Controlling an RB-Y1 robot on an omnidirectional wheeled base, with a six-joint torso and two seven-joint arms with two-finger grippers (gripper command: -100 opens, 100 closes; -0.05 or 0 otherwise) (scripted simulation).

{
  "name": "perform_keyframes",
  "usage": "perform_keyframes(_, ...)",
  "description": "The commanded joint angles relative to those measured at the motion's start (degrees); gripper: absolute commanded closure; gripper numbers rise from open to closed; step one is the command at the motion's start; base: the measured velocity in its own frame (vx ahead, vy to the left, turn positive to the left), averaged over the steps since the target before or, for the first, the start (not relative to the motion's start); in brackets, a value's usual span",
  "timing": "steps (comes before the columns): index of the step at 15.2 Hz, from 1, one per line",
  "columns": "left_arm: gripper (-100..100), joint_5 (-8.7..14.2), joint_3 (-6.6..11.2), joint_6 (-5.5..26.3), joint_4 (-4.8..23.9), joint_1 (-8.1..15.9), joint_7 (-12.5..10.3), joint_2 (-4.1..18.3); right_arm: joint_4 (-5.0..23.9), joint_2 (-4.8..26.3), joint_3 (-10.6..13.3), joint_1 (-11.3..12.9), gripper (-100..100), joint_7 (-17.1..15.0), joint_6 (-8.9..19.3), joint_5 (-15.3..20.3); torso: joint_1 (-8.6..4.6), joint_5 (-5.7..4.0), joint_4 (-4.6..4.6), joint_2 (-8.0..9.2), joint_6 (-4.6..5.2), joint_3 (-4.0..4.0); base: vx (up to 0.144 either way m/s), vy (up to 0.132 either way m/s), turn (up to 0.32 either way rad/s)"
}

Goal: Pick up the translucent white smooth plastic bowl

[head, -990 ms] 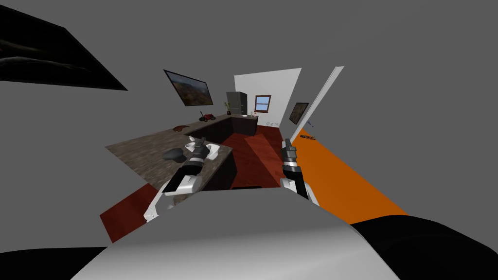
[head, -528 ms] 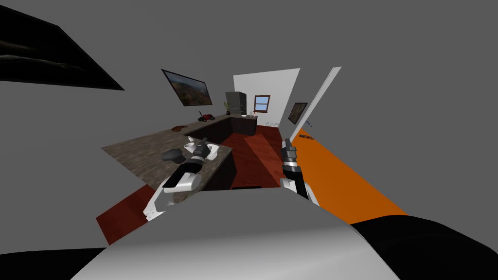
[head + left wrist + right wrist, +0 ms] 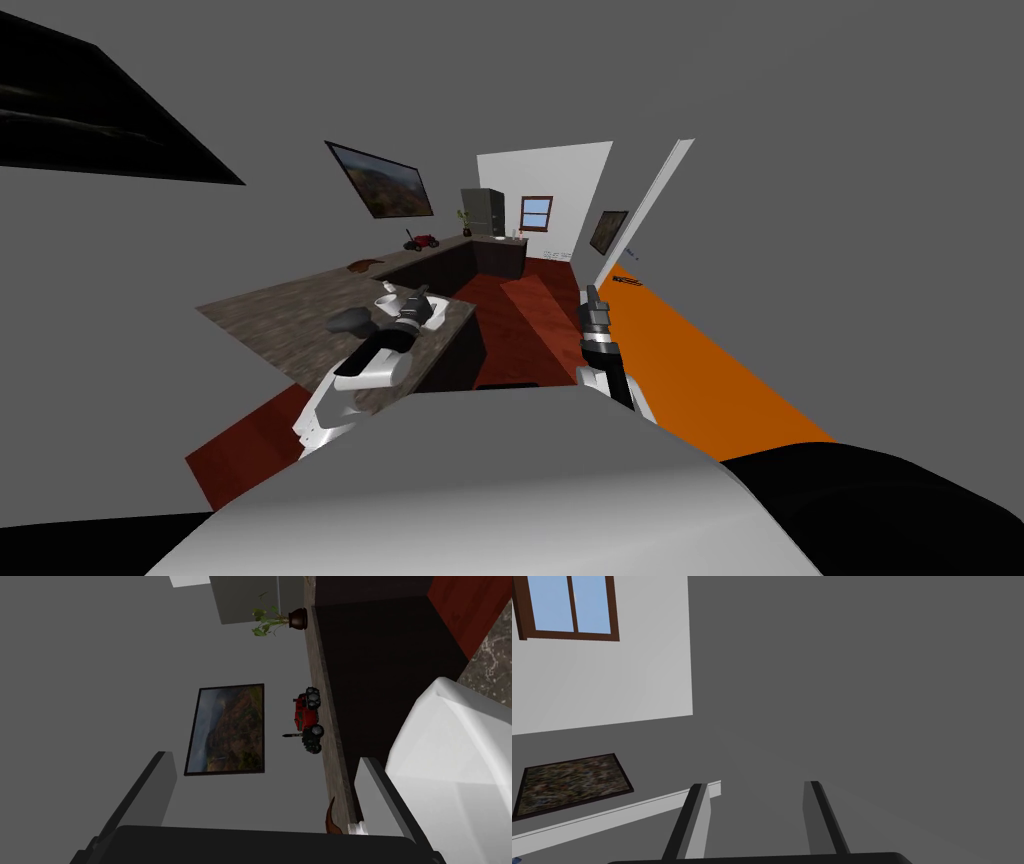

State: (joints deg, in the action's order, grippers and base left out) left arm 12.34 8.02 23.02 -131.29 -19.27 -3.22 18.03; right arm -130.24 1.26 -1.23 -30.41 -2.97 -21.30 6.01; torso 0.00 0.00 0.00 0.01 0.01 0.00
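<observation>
Light's flat and even all round, no clear source, hardly a shadow cast. From my head the wide lens splays the grey walls [image 3: 800, 150] out to the corners, and the desk [image 3: 290, 310] top's pattern smears at its near left end. Far off, the window [image 3: 538, 212] glows pale blue in a bright white wall [image 3: 500, 175]. Beside my left hand [image 3: 264, 758], the white bowl [image 3: 455, 766] shows soft grey shading, no glare.

White bowl [image 3: 450, 776]: one. Red toy car [image 3: 307, 720]: one; potted plant [image 3: 280, 620]: one. Window [image 3: 537, 212]: one, near centre of head view.
</observation>
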Motion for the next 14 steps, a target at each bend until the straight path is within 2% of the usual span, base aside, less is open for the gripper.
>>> perform_keyframes(1, -100, 0.1, 0.10, 2.4, 0.0, 0.3, -0.2, 0.2, 0.0, 0.0, 0.0, 0.0, 0, 0.0, 0.0, 0.0, 0.00, 0.00, 0.00, 0.00, 0.00, 0.00, -0.003, 0.000, -0.016)
perform_keyframes(2, -100, 0.7, 0.55, 3.9, 0.0, 1.3, -0.8, 0.7, 0.0, 0.0, 0.0, 0.0, 0, 0.0, 0.0, 0.0, 0.00, 0.00, 0.00, 0.00, -0.01, 0.00, -0.005, -0.001, -0.043)
perform_keyframes(5, -100, 0.7, 0.55, 6.6, 0.0, 1.3, -0.8, 0.7, 0.0, 0.0, 0.0, 0.0, 0, 0.0, 0.0, 0.0, 0.00, 0.00, 0.00, 0.01, -0.01, 0.00, -0.003, 0.000, -0.020)
perform_keyframes(6, -100, 1.2, 1.02, 8.5, -0.1, 2.4, -1.4, 1.2, 0.0, 0.0, 0.0, 0.0, 0, 0.0, 0.0, 0.0, 0.01, 0.00, 0.00, 0.01, -0.01, 0.00, -0.004, -0.001, -0.032)
perform_keyframes(8, -100, 1.2, 1.02, 10.7, -0.1, 2.4, -1.4, 1.2, 0.0, 0.0, 0.0, 0.0, 0, 0.0, 0.0, 0.0, 0.00, 0.00, 0.00, 0.00, 0.00, 0.00, -0.004, 0.000, -0.034)
perform_keyframes(9, -100, 1.7, 1.50, 12.1, -0.2, 3.4, -2.0, 1.7, 0.0, 0.0, 0.0, 0.0, 0, 0.0, 0.0, 0.0, 0.00, 0.00, 0.00, 0.00, -0.01, 0.00, -0.005, 0.000, -0.039)
perform_keyframes(12, -100, 1.7, 1.50, 15.0, -0.2, 3.4, -2.0, 1.7, 0.0, 0.0, 0.0, 0.0, 0, 0.0, 0.0, 0.0, 0.01, 0.00, 0.00, 0.01, -0.01, 0.01, -0.003, 0.001, -0.021)
perform_keyframes(13, -100, 2.2, 1.98, 16.7, -0.2, 4.5, -2.5, 2.1, 0.0, 0.0, 0.0, 0.0, 0, 0.0, 0.0, 0.0, 0.01, 0.00, 0.00, 0.00, -0.01, 0.00, -0.004, 0.000, -0.034)
perform_keyframes(14, -100, 2.2, 1.98, 17.8, -0.2, 4.5, -2.5, 2.1, 0.0, 0.0, 0.0, 0.0, 0, 0.0, 0.0, 0.0, 0.01, 0.00, 0.00, 0.00, 0.00, 0.00, -0.004, 0.001, -0.046)
